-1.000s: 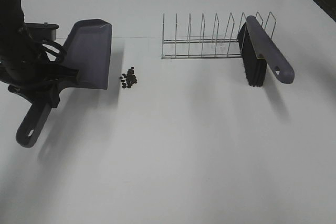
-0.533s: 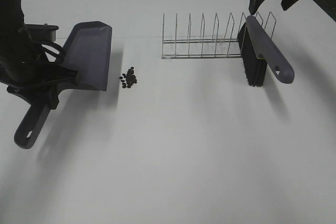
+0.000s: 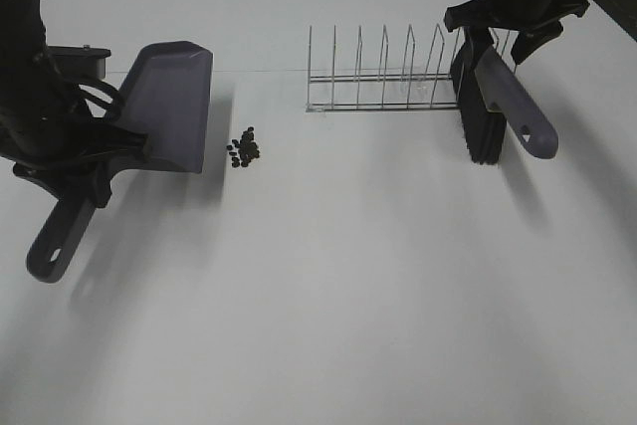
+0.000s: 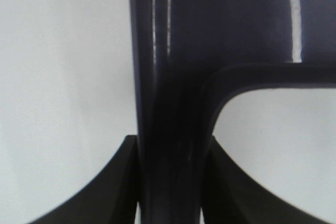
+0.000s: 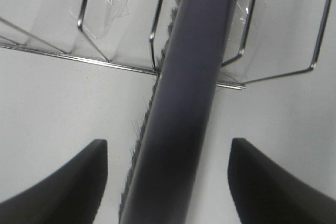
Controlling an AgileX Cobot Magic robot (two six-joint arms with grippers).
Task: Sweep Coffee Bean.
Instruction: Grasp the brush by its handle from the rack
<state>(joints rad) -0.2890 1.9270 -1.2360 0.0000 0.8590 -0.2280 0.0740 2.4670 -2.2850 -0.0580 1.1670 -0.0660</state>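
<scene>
A small heap of dark coffee beans (image 3: 244, 148) lies on the white table just right of the grey dustpan (image 3: 171, 105). My left gripper (image 3: 82, 168) is shut on the dustpan's handle (image 4: 168, 145), its fingers (image 4: 118, 182) pressed to both sides. The grey brush (image 3: 498, 97) with black bristles leans in the right end of the wire rack (image 3: 383, 77). My right gripper (image 3: 513, 22) hovers over the brush's upper end, open, with its fingers (image 5: 68, 182) on either side of the brush back (image 5: 184, 108) and apart from it.
The dustpan's handle end (image 3: 52, 251) points toward the table's front left. The rack's chrome wires (image 5: 157, 35) stand close around the brush.
My right gripper has come in from the far right corner and down over the brush, its fingers narrowing. The left arm, dustpan and beans have not moved.
</scene>
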